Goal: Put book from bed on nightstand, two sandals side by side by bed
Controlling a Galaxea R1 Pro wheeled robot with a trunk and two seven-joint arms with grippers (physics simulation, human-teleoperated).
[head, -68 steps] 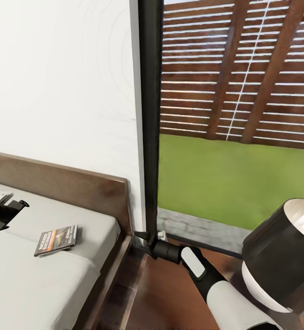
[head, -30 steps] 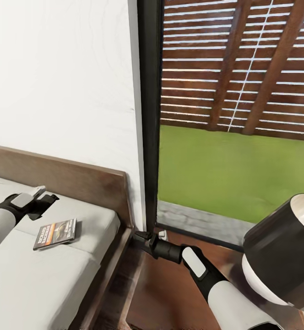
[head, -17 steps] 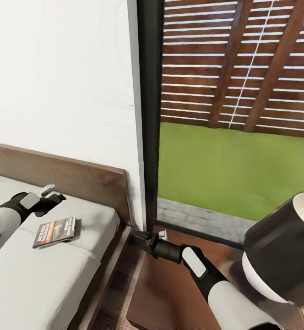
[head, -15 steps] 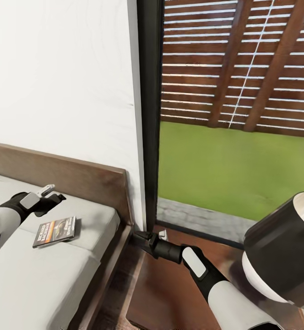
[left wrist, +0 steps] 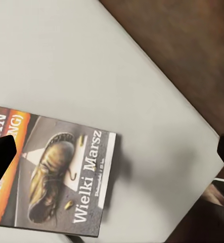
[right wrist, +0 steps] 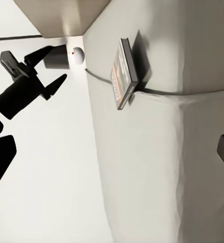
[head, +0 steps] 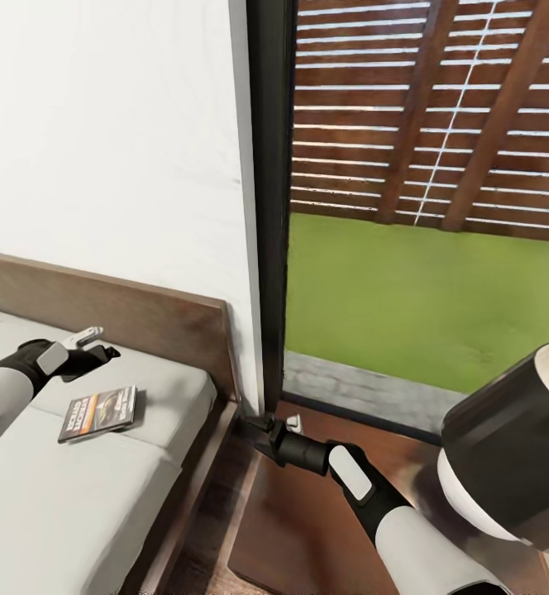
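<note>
step: reaching for book | left gripper point(head: 101, 344) hovering spread and empty above thin dark orange-banded paperback point(head: 98, 412), lining up a grasp | paperback lying flat on light-grey mattress point(head: 51, 496) | right gripper point(head: 262, 430) idling low beside bed, grip unclear

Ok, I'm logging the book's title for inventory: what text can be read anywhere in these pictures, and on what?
"Wielki Marsz": white lettering on the book cover, left wrist view.
"...AN" and "...NG)": cut-off white letters on the cover's orange band.
A smaller line beside the title: too small to read.
Lettering on the cover in the head view: too blurred to read.
</note>
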